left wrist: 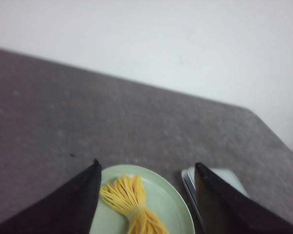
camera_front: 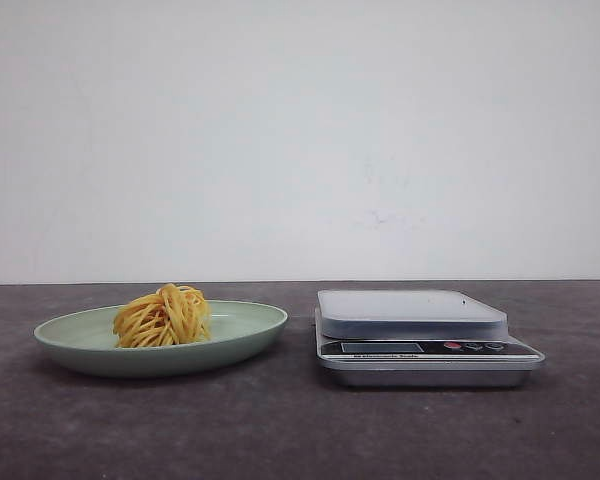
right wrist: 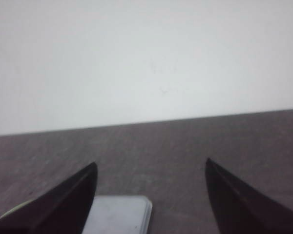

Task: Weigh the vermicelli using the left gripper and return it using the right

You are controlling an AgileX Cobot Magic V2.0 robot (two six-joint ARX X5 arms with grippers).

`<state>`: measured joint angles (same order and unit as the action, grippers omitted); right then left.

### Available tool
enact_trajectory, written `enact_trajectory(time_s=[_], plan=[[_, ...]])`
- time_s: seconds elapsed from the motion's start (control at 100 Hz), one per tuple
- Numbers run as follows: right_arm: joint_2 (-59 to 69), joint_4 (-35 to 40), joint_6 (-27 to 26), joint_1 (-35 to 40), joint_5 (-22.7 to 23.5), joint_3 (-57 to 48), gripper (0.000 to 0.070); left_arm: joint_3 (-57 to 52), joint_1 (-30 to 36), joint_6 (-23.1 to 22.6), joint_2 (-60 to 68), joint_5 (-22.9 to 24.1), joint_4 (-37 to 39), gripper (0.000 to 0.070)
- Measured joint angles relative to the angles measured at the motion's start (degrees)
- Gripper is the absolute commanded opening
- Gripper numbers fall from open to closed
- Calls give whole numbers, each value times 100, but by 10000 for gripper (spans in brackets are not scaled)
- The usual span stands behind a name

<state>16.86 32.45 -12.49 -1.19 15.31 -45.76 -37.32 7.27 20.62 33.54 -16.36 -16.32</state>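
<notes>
Nearest to us sits the kitchen scale (camera_front: 425, 335), silver, its flat weighing platform bare, resting on the dark table (camera_front: 300, 430) to the right. Just left of it is the pale green plate (camera_front: 250, 325), and on that plate lies the vermicelli (camera_front: 163, 316), a yellow bundle piled left of centre. Plate and scale stand close together, though whether they touch I can't tell.

No arm shows in the front view. From the left wrist view, the left pincer (left wrist: 145, 200) hangs above the table with its two black fingers (left wrist: 73, 204) spread wide, nothing between them, and the vermicelli in sight in the gap. The scale's corner peeks in beside the other finger. Over on the right wrist view, the right pincer (right wrist: 149, 195) is also splayed wide and empty, pointing about level, with the platform's corner low in view.

So the judgement: step one is barely opening, the pickup is not yet made. Next move, as I read it, calls for the left pincer to drop onto the bundle, close around its middle, lift clear of the plate rim, and carry right onto the platform. Loose strands could slip.
</notes>
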Motion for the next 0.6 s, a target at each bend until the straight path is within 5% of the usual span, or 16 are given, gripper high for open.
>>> enact_trajectory(time_s=[0.29,0.6], plan=[[898,258,33,0,302,-752,501,-1029,824,9,2605,24,-63,349],[1285,348,59,0,560,-767,501,-1805,1589,0,4988,579,-105,350]])
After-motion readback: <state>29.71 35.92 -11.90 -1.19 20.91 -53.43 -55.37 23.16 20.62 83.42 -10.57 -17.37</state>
